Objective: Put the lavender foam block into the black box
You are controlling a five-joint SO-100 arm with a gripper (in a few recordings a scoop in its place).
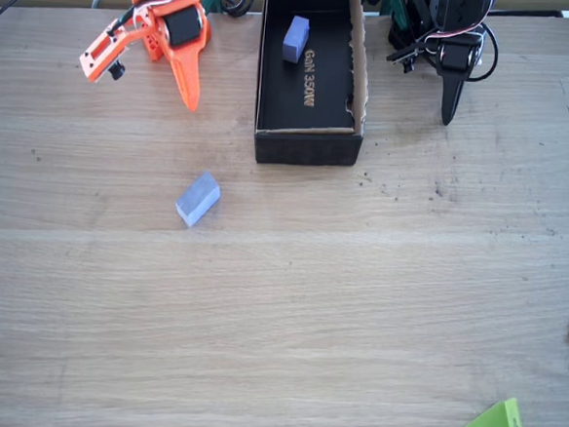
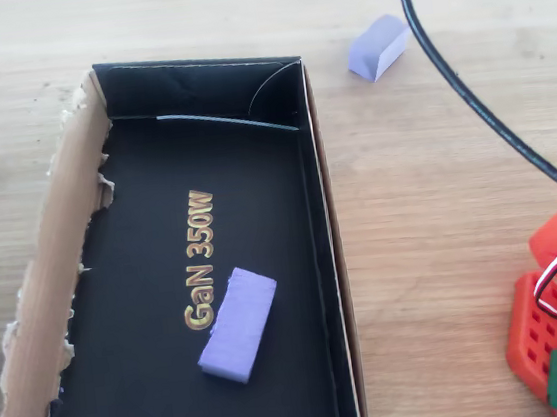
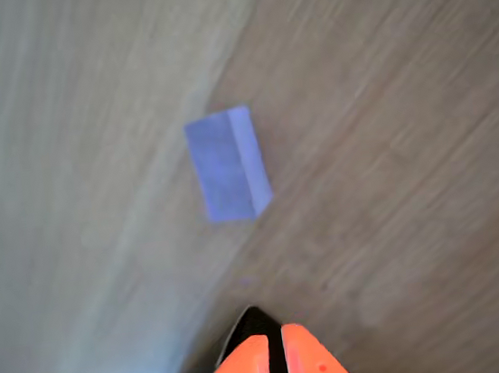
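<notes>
Currently the orange gripper, fingers pressed together, hovers short of the lavender foam block lying on bare tabletop, long axis pointing roughly back toward the fingers, apart from the black box.

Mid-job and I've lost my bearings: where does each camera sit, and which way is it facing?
Fixed view: high over the table, looking down at the black box; the orange arm shows with its end effector.
Overhead view: close above the box; an orange arm part sits at right.
Wrist view: on the arm, looking down past the shut end effector at the lavender foam block.
All three share that block.
</notes>
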